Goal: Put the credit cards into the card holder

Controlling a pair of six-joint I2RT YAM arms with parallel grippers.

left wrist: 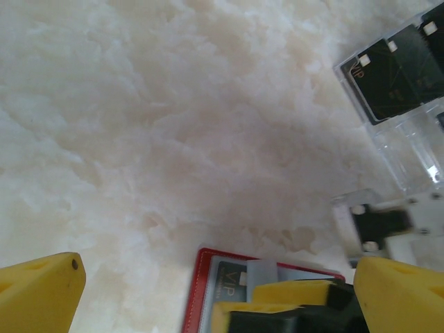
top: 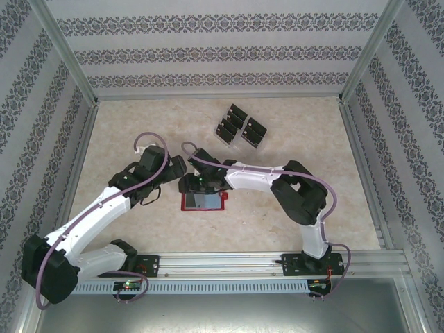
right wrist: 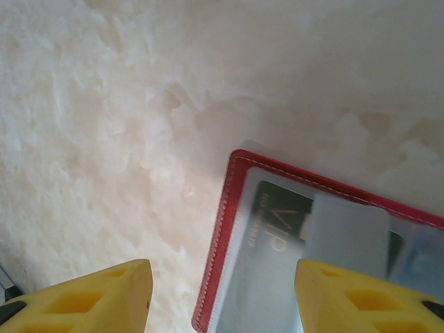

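Card holder (right wrist: pixel 223 229): red stitched leatherette, grey-blue lining, lying open and flat mid-table on the pale marbled table (right wrist: pixel 104 104); black VIP card (right wrist: pixel 276 225) tucked inside.
Right gripper (right wrist: pixel 222 267): blocky yellow fingers spread, empty, above its corner.
Left gripper (left wrist: pixel 218 267): wide, empty.
Other credit cards (top: pixel 236 125): slotted in clear plastic rack (left wrist: pixel 409 149).

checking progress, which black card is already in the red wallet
The black card marked VIP, lying flat inside the open red wallet. The other cards sit apart from it in the clear rack, farther back.
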